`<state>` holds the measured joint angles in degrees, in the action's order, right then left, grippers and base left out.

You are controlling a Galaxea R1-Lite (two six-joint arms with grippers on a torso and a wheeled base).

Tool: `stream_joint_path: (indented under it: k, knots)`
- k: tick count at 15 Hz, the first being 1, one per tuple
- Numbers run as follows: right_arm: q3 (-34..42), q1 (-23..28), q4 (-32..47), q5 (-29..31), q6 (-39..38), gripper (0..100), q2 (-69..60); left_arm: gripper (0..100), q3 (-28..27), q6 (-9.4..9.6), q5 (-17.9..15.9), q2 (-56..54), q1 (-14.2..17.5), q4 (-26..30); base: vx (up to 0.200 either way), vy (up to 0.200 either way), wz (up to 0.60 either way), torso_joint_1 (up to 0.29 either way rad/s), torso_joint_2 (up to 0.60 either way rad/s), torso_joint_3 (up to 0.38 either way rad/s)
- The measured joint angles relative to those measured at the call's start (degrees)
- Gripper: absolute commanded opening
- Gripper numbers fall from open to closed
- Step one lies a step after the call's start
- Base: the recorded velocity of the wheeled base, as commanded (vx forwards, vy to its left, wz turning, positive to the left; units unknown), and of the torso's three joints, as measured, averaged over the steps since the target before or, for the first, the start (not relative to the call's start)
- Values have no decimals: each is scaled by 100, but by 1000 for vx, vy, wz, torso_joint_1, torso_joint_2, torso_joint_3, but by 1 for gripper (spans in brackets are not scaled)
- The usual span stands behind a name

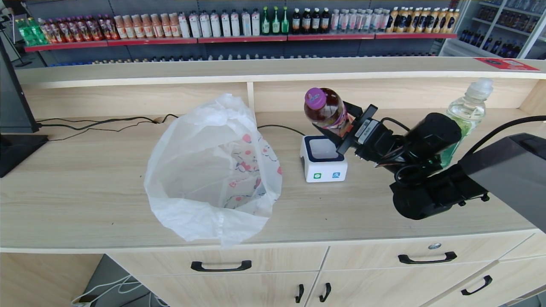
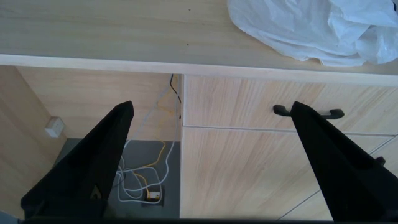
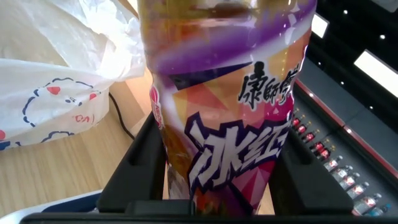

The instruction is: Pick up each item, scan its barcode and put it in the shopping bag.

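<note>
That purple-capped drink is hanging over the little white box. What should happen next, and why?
Probably tip the bottle down a little so its label faces the scanner window. The right gripper holds it tilted just above the scanner, and the shopping bag stands open on the counter farther to the left. Whether the barcode has been read can't be seen.

Purple-labelled bottle in hand, bag behind.

Behind the wooden tabletop runs a red shelf of bottled drinks; black cables lie on it, drawers sit below.
</note>
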<state>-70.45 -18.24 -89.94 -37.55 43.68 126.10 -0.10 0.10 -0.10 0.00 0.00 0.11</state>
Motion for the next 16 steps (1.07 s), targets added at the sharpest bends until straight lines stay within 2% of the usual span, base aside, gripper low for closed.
stream_joint_path:
  k: [4, 11, 16]
  knots:
    - [17, 0, 2, 9, -29, 0, -33, 100, 0, 0, 0, 0, 0, 0, 0, 0, 0, 0, 0, 0]
    - [269, 0, -7, 197, -514, 0, -521, 100, 0, 0, 0, 0, 0, 2, 0, 0, 0, 0, 0, 0]
    - [1095, 27, 2, 889, -752, 0, -1182, 100, 0, 0, 0, 0, 0, 0, 0, 0, 0, 0, 0, 0]
